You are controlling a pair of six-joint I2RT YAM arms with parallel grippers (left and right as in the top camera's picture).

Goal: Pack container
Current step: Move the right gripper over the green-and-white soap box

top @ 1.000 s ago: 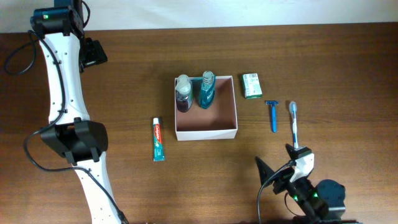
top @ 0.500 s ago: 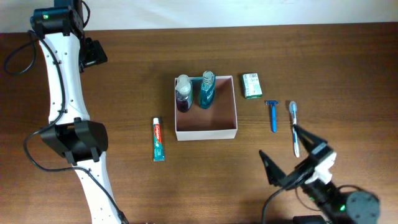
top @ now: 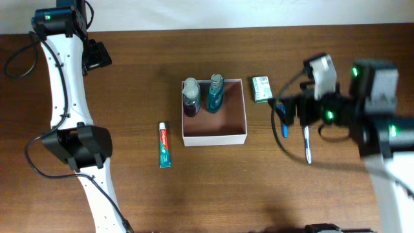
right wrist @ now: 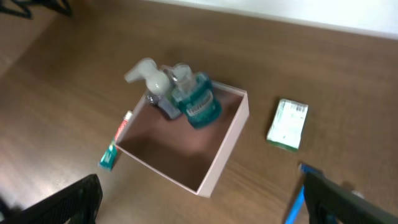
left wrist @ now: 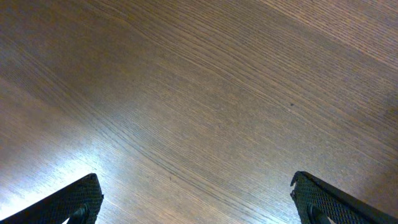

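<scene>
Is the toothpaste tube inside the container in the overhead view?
No, the toothpaste tube lies flat on the table to the left of the container, apart from its wall.

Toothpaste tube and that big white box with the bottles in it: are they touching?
Apart. The overhead view shows a strip of bare table between the toothpaste tube and the container.

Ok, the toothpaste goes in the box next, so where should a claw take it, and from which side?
Probably mid-body, from straight above. The toothpaste tube lies flat on the table, apart from the container, its length running near to far in the overhead view. A pinch across its narrow width would find bare wood along both long sides.
</scene>
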